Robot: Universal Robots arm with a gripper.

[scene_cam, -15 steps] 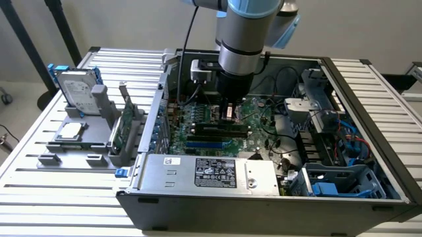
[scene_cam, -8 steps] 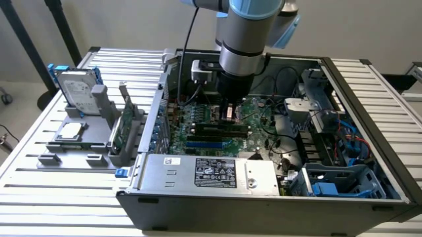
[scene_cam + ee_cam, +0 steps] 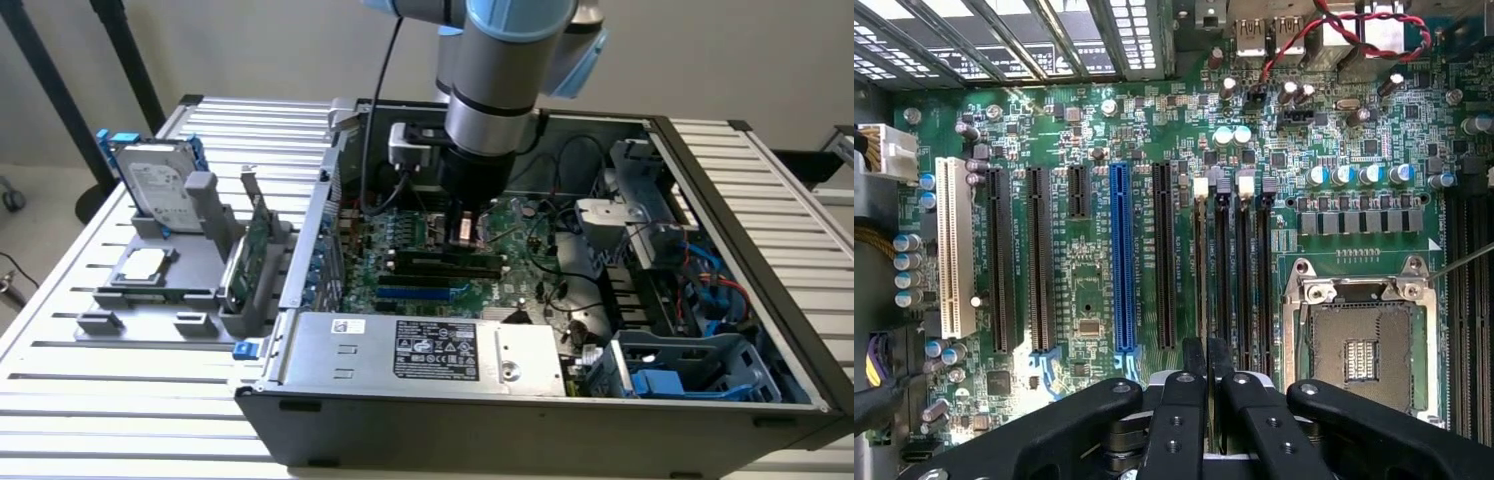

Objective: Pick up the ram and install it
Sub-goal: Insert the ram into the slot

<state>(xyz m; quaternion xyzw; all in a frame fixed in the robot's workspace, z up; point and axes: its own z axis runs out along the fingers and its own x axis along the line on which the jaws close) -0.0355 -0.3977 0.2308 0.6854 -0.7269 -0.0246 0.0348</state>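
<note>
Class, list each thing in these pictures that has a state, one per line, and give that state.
end effector: shut on the ram, low over the motherboard.
ram: held edge-on, upright, at the memory slots.
computer case: side open, lying flat.
CPU socket: empty, no processor fitted.
hard drive: upright in the holder outside the case.

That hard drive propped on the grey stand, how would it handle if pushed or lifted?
The hard drive looks like a rigid metal box, so probably stiff and heavy for its size. It leans tilted against the grey stand, so a push might tip or slide it.
</note>
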